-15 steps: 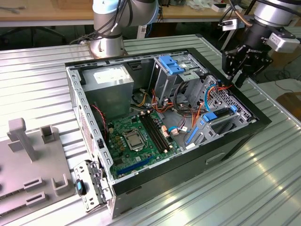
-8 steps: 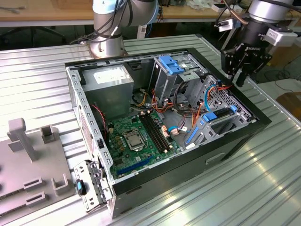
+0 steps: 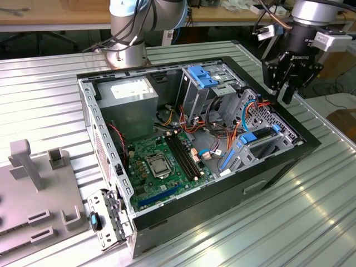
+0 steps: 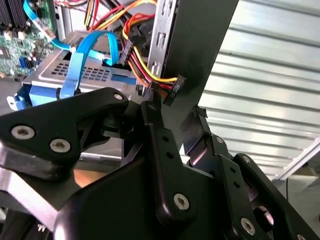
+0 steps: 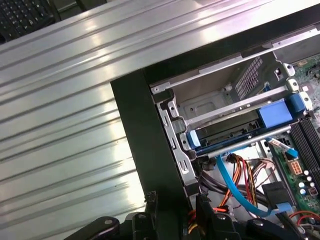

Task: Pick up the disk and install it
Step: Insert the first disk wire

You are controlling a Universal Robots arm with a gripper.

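Note:
The disk [image 3: 261,146] stands on edge inside the open computer case [image 3: 111,217], near the case's wall on the exterior view's right, with bright blue carrier edges around its dark body. In the second wrist view the disk [image 4: 50,75] shows a grey perforated face, a blue frame, and a thin blue cable looped over it. My gripper [image 3: 282,89] hangs open above the case's black side wall, higher than the disk, apart from it and holding nothing. Its fingers straddle that wall's top edge in both wrist views, gripper [image 4: 175,117] and gripper [image 5: 175,205].
The grey drive cage with its blue latch piece [image 3: 203,75] [image 5: 272,112] stands at the case's far end. Bundled red, yellow and orange wires [image 4: 140,70] run beside the disk. A green motherboard [image 3: 161,161] fills the case floor. Grey fixtures [image 3: 33,183] sit on the ribbed metal table [image 3: 311,222].

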